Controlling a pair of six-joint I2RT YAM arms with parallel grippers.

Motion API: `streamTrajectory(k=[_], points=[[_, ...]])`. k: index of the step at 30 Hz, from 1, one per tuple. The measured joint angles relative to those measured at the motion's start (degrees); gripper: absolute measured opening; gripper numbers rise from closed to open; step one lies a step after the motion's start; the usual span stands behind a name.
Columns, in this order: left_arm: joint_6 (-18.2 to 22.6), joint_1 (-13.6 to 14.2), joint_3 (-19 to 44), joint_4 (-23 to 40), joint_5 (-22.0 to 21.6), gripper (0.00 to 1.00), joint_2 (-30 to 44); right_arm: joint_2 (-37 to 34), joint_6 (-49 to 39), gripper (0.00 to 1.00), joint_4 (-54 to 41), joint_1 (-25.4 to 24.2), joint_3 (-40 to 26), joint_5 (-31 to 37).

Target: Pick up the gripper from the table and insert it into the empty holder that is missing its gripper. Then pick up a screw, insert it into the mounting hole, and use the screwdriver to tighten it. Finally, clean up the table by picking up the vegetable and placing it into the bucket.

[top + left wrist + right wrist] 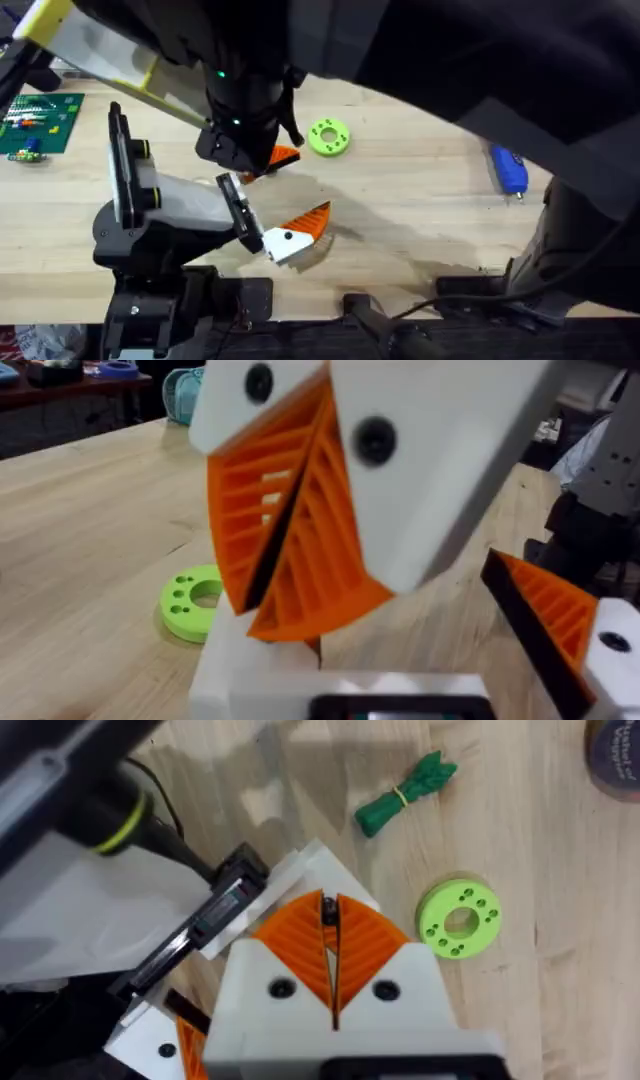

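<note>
My right gripper (328,902) points down, shut on a small black screw. The screw is between its pads and the gripper's white base pokes out below the tips (250,660). It holds the screw over this base, which is set in the holder (215,920), a slim black bracket at the front of the grey-white unit (175,200) on my left arm. That unit's other finger (560,620), orange with a black dot on its white base, stands far to the side, so my left gripper (305,185) is open. The blue screwdriver (508,170) lies at the table's right. The green vegetable (405,788) lies beyond the ring.
A lime green ring (328,137) lies on the wooden table (420,220) just past the grippers. A green circuit board (40,120) sits at the far left. A teal container (183,395) stands at the far edge. My right arm hangs dark over the upper right.
</note>
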State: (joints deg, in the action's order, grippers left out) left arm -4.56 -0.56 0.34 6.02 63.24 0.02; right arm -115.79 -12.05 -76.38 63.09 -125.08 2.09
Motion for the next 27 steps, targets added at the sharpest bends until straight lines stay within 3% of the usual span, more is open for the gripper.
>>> streamTrajectory(k=[27], points=[[-0.4,0.0,0.0,0.0,0.0,0.986,0.0,0.0,0.0,0.009,0.5,0.4,1.9,0.0]])
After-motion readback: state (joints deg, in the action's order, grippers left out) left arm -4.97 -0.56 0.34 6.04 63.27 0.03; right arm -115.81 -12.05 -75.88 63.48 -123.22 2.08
